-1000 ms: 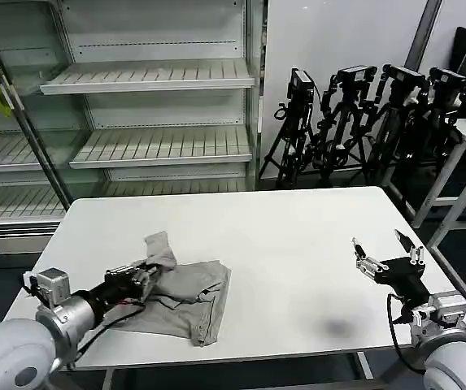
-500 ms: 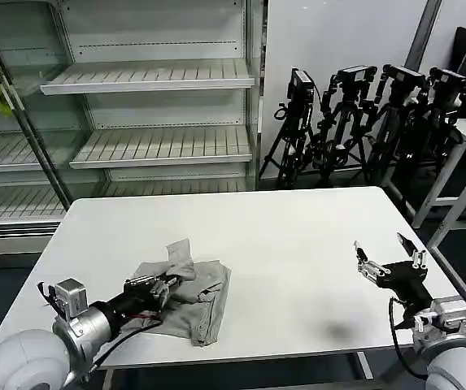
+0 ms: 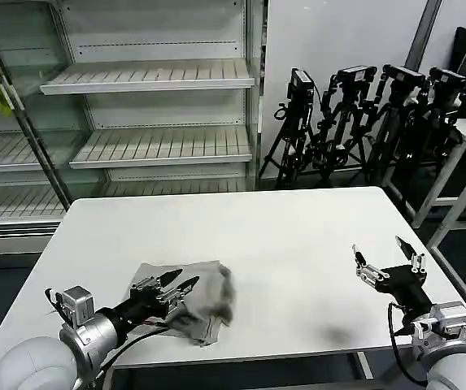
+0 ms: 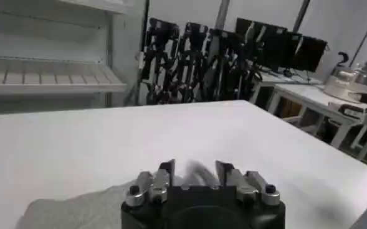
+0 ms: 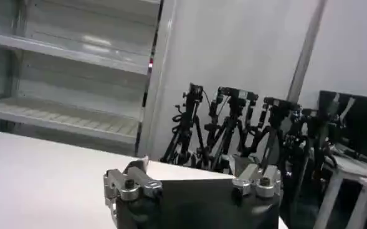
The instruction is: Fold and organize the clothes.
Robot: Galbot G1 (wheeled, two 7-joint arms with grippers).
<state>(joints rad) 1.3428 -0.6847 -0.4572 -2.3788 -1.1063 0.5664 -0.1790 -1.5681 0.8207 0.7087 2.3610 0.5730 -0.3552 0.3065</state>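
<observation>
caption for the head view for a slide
Left tool open beside the folded grey T-shirt on the white table; right tool open, idle at the right edge.

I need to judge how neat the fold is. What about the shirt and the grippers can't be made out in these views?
- Grey T-shirt, head view: its right edge is motion-blurred, so the fold line is unclear; the left gripper covers its left part.
- Chest print: not discernible in either view.
- Left wrist view: the shirt is cut off by the frame edge.
- Right gripper, open: right wrist view crops its body.
</observation>
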